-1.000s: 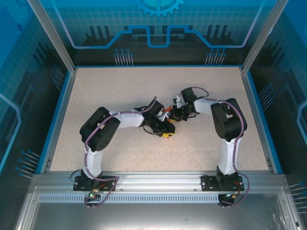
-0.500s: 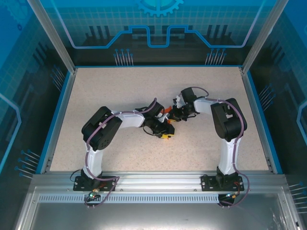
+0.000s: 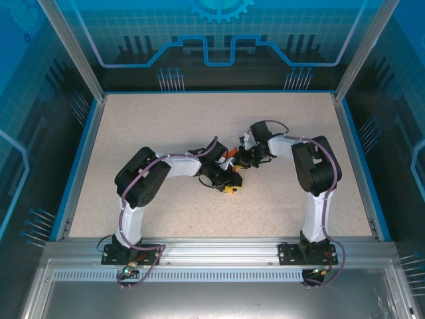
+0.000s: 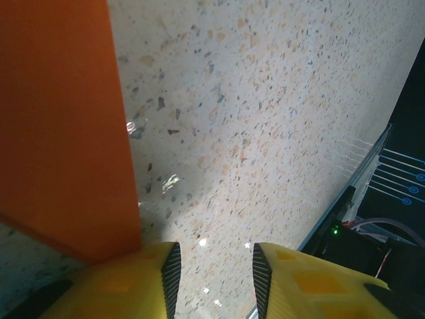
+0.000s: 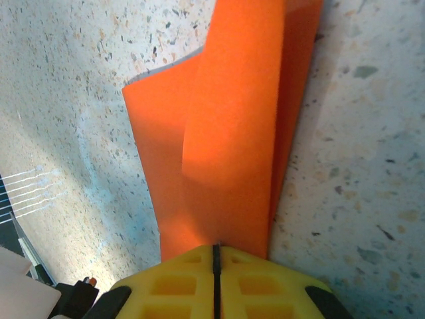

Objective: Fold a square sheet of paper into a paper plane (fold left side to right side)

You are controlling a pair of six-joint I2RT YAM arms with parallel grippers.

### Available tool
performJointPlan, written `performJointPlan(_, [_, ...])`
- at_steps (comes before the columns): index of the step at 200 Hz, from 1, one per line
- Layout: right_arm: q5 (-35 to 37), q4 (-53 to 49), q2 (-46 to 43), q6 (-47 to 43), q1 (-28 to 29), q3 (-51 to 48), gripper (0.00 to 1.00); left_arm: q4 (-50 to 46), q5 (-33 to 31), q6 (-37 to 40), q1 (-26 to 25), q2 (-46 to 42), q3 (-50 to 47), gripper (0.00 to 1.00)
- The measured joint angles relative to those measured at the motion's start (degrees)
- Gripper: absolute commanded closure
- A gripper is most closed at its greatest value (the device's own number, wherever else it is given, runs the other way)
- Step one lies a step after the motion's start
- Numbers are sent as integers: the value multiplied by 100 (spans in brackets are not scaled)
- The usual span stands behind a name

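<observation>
Square sheet of paper (image 5: 226, 133), bright orange and creased into overlapping layers, sits low over the speckled tabletop (image 3: 166, 126) near its middle, between the two wrists. The right pincer (image 5: 216, 256) is clenched on one end of it, its yellow fingers pressed together with the paper coming out from between them. The left pincer (image 4: 212, 266) is released, with bare tabletop showing in the gap between its fingers; the paper's straight edge runs just outside one finger (image 4: 143, 279).
</observation>
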Motion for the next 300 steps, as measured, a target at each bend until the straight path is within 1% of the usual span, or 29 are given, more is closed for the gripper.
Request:
performJointPlan(137, [66, -109, 11, -42, 0, 57, 91, -162, 39, 26, 9, 33, 81, 63])
performJointPlan(171, [83, -131, 11, -42, 4, 63, 91, -247, 35, 26, 9, 33, 92, 67])
performJointPlan(253, [87, -136, 11, -42, 4, 66, 91, -243, 31, 2, 9, 33, 63, 68])
performJointPlan(277, [87, -136, 11, -42, 4, 66, 91, -109, 35, 2, 9, 11, -22, 68])
performJointPlan(300, [85, -136, 11, -42, 4, 66, 91, 22, -24, 2, -22, -212, -291, 68])
